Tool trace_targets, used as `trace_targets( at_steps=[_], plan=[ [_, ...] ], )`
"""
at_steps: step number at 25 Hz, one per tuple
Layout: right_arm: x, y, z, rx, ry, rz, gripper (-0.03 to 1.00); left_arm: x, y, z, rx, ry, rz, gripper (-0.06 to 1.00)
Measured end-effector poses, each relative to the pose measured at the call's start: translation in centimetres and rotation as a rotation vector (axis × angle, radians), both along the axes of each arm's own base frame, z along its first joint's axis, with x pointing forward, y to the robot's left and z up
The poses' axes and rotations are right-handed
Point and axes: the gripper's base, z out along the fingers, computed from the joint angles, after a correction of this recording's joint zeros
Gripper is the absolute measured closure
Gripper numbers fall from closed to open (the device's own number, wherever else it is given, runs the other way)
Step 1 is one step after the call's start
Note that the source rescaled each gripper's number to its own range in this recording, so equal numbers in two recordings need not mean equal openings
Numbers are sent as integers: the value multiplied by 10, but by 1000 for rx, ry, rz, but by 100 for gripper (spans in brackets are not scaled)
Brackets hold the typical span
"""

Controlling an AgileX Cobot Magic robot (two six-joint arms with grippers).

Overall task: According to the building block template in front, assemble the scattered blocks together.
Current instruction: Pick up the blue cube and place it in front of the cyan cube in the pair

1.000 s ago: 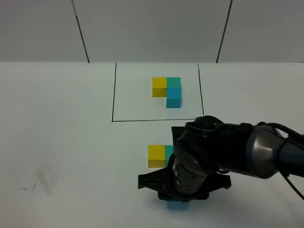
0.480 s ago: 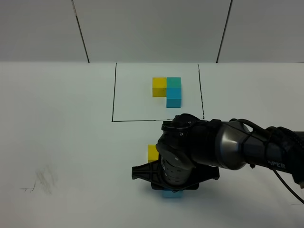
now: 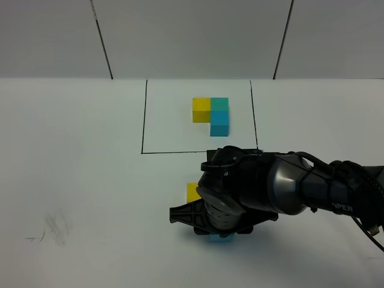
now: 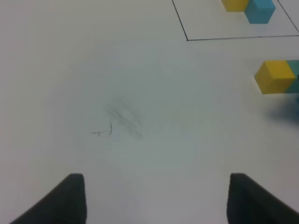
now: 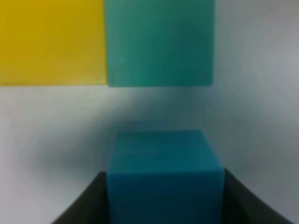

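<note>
Our right gripper (image 5: 164, 196) has its dark fingers closed against both sides of the sky-blue block (image 5: 164, 172), holding it just short of the teal-green block (image 5: 160, 42), with a strip of bare table (image 3: 90, 180) between them. Our left gripper (image 4: 154, 200) hangs with its jaws apart and nothing between them, well away at nine o'clock from the work. What worries us most is alignment: in the wrist view the blue cube looks roughly centred under the teal one, but if we push it in skewed, its corner could nudge the teal-green and yellow block (image 5: 52, 41) pair, which sit touching side by side, and break their line. Letting go before the faces meet would leave a gap the building block template (image 3: 211, 114) does not show. From above, the arm covers most of the loose pieces, so we cannot judge that gap there. The template sits at twelve o'clock inside its black frame: yellow, teal beside it at three o'clock, blue below the teal. All cubes look matte, plain and sharp-edged.
</note>
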Motion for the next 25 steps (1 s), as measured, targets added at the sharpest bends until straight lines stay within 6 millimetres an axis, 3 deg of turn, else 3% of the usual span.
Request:
trace_targets(
  at_steps=[6,15,25],
  plan=[
    [7,7,9,-38,16,29,78,0,0,0,0,0,0,55],
    [5,9,6,-16,65,15,78,0,0,0,0,0,0,55],
    [17,16,0,-40,95,25,78,0,0,0,0,0,0,55]
  ],
)
